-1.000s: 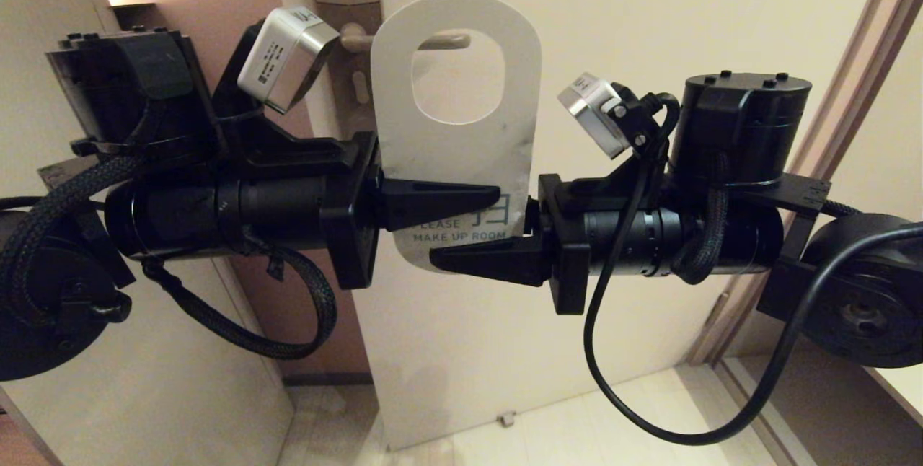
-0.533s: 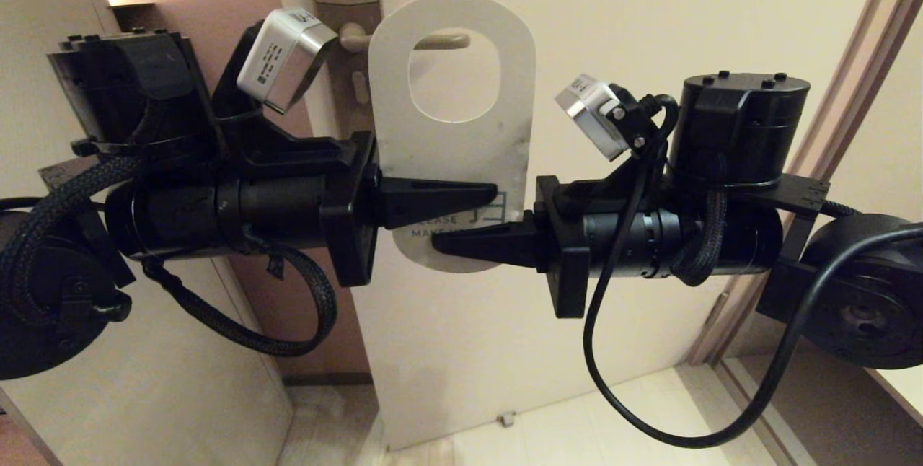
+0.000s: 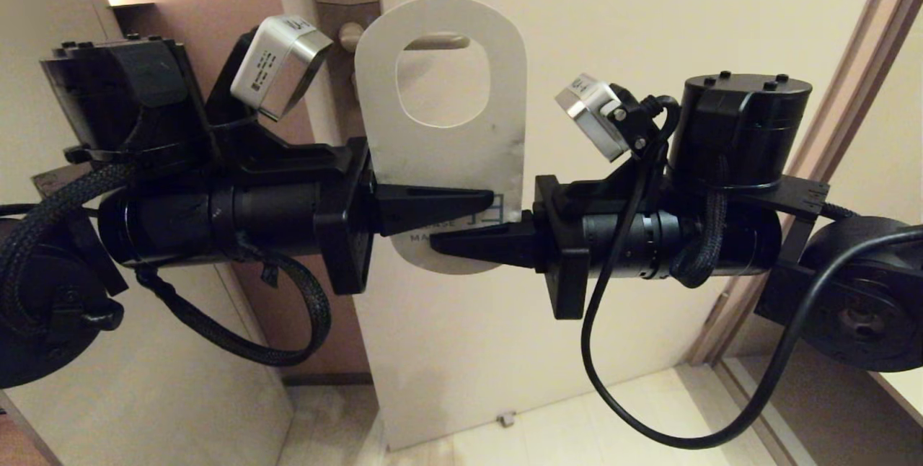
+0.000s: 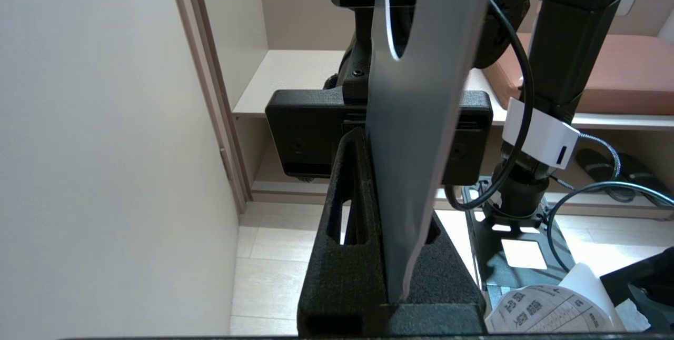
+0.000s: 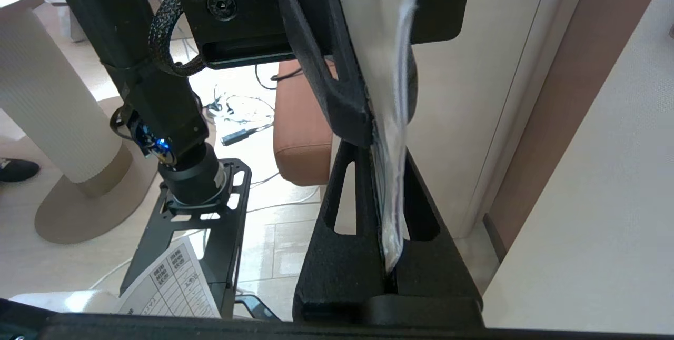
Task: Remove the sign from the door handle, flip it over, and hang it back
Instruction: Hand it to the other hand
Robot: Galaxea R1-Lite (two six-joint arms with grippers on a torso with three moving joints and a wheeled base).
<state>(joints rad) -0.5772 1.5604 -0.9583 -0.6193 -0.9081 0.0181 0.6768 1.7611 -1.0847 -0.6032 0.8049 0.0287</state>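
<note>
The sign [image 3: 440, 141], white side toward the robot, stands upright between both pincers. The left pincer [image 3: 461, 205] is pinching its lower part from one edge, and the right pincer [image 3: 461, 246] pinches it just below from the opposite edge. Above them, the door handle [image 3: 433, 40] shows through the sign's oval hole.

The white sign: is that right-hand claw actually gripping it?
Touching. In the right wrist view the right gripper is shut on the sign, its lower edge pinched between the fingers.
</note>
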